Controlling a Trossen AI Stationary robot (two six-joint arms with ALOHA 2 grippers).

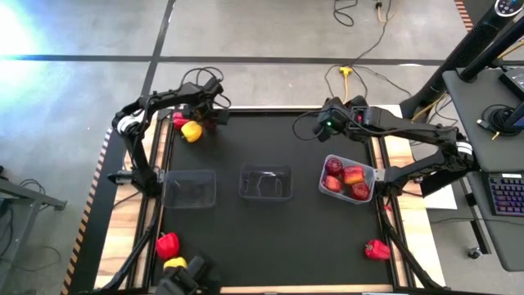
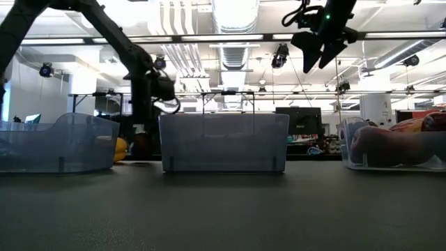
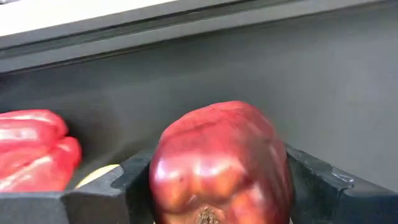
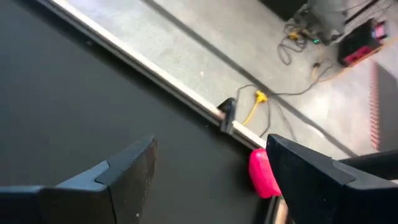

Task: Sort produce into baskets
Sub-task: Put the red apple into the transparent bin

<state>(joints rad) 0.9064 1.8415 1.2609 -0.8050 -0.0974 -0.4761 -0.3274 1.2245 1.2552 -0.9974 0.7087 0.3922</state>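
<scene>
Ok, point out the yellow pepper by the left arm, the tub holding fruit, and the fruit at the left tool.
yellow pepper (image 1: 191, 132), high view, its top surface.
tub holding fruit (image 1: 370, 174), high view, its right rim.
dark red fruit (image 3: 221, 163), left wrist view, its glossy front between the left tool's fingers.

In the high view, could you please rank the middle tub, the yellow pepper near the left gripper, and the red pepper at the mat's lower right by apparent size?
1. Middle tub, clearly the largest.
2. Red pepper and yellow pepper look about alike; I would not rank them.
</scene>
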